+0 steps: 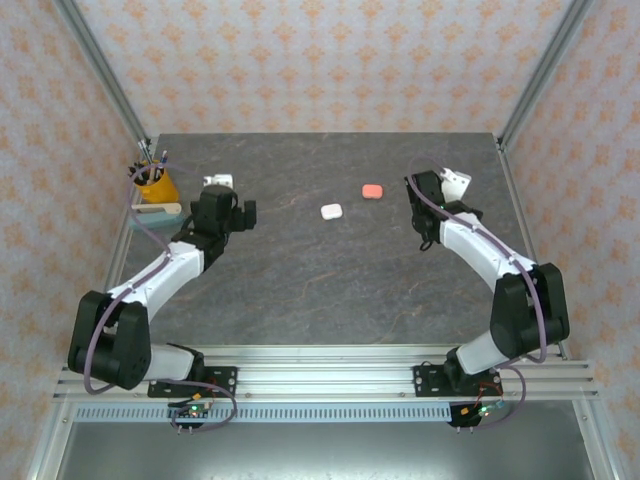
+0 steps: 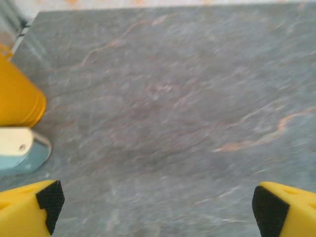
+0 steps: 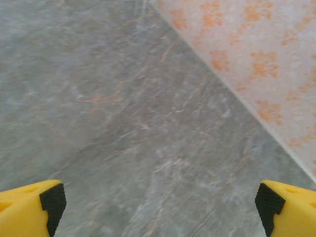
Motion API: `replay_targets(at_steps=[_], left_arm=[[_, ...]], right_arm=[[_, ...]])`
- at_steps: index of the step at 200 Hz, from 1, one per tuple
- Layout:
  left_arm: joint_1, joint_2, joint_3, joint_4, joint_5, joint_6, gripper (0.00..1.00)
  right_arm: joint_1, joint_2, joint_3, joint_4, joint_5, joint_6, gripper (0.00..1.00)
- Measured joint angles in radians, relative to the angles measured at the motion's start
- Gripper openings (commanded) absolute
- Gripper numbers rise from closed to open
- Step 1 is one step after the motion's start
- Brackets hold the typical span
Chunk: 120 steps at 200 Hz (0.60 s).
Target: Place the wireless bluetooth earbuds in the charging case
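- Yellow fingertips [image 2: 29, 210] are seen at 7 and 5 o'clock of the left wrist view, spread wide. The left gripper [image 2: 158, 207] is empty over the bare grey table [image 2: 173, 113]. A yellow cup [image 2: 17, 94] and a pale blue block [image 2: 19, 148] are seen at 9 o'clock.
- From the right wrist, the right gripper [image 3: 158, 205] is likewise seen wide apart, with nothing between its pads [image 3: 52, 202]. A papered wall [image 3: 247, 59] is seen at 2 o'clock.
- From the top, the white case [image 1: 331, 211] is seen near the table's middle, with the salmon case [image 1: 372, 190] at 1 o'clock of it. Both look shut and lie well apart from either gripper.
- The earbuds are too small to be made out; whether they are already housed cannot be told.
- No insertion is judged to be in hand. If any earbud is left out, it must be located and finely pinched, and a lid must be opened first.
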Motion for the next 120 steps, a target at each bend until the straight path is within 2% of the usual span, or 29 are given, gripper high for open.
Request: replay_targets(at_steps=[25, 48, 77, 120], left_arm=[[0.010, 0.034, -0.107, 0.130, -0.073, 0.036, 1.00], [0.018, 0.036, -0.134, 0.216, -0.095, 0.077, 1.00], [0.027, 0.032, -0.152, 0.307, -0.109, 0.110, 1.00], [0.075, 0.019, -0.322, 0.447, -0.069, 0.109, 1.00]], right_arm=[[-0.033, 0.001, -0.131, 0.161, 0.051, -0.062, 1.00], [-0.037, 0.006, -0.279, 0.388, 0.058, -0.153, 1.00], [-0.039, 0.013, -0.407, 0.609, 0.001, -0.248, 1.00], [-0.047, -0.052, -0.504, 0.815, -0.107, -0.326, 1.00]])
